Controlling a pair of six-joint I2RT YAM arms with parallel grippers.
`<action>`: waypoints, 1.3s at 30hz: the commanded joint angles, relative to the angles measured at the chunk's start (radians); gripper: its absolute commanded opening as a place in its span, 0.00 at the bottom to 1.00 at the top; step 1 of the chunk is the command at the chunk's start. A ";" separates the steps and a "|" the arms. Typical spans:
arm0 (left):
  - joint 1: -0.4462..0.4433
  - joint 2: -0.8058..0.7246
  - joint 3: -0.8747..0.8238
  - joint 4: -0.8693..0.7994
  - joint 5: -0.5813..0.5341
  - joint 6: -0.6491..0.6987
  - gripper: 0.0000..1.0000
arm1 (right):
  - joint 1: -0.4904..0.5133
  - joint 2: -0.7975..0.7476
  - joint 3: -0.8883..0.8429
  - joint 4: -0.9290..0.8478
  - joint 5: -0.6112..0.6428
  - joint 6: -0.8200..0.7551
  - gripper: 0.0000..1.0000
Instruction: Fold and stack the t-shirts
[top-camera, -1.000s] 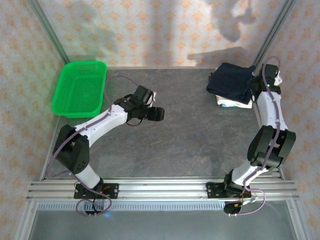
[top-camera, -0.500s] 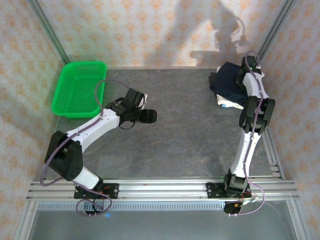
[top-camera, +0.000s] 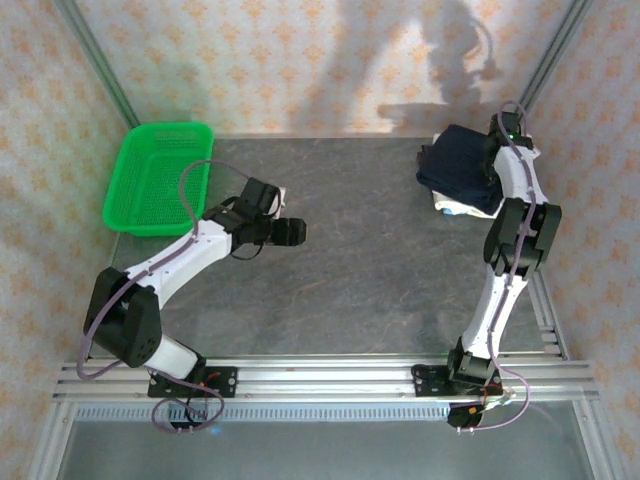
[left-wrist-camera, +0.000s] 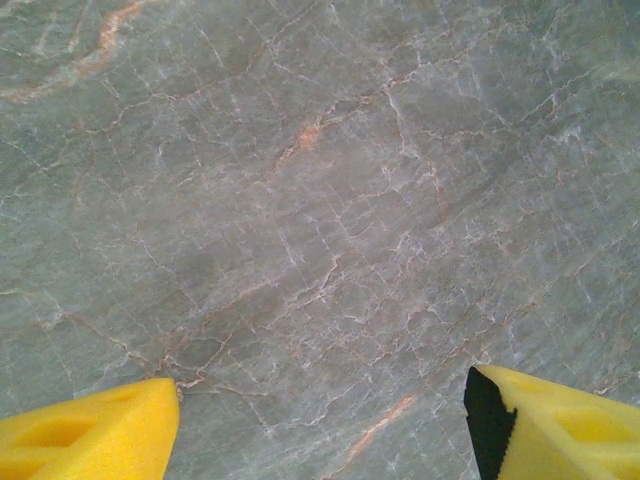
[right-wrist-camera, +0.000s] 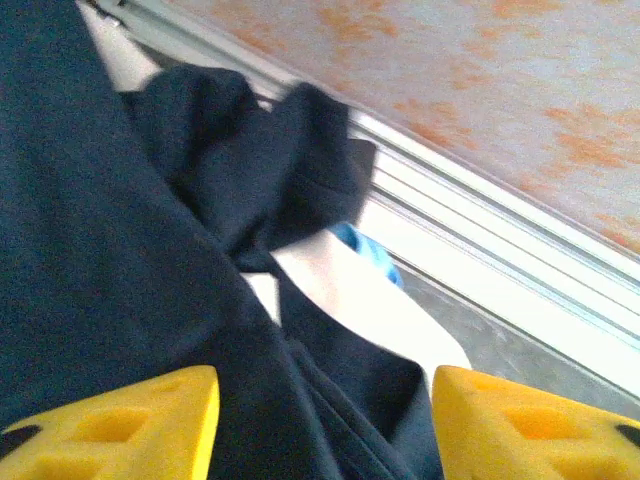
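You have the folded dark navy cloth t-shirt (top-camera: 455, 168) at far right, its long axis roughly far-to-near, lying on the folded white cloth t-shirt (top-camera: 460, 207). The green plastic mesh basket (top-camera: 160, 178) stands far left, mesh floor showing. Your right gripper (right-wrist-camera: 320, 400) is spread wide over the navy cloth, gripping nothing. Your left gripper (left-wrist-camera: 320, 400) is likewise spread wide above the grey marbled tabletop (left-wrist-camera: 300, 200). It has shifted slightly left in the last half second.
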 joint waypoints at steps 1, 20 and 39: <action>0.016 -0.063 -0.018 0.022 -0.011 0.008 0.80 | 0.016 -0.169 -0.097 0.049 0.093 -0.022 0.69; 0.132 -0.302 -0.373 0.356 -0.844 0.207 1.00 | 0.316 -0.947 -1.215 0.877 -0.026 -0.485 0.99; 0.473 -0.114 -0.656 1.068 -0.316 0.275 1.00 | 0.309 -0.704 -1.400 1.283 -0.187 -0.714 0.99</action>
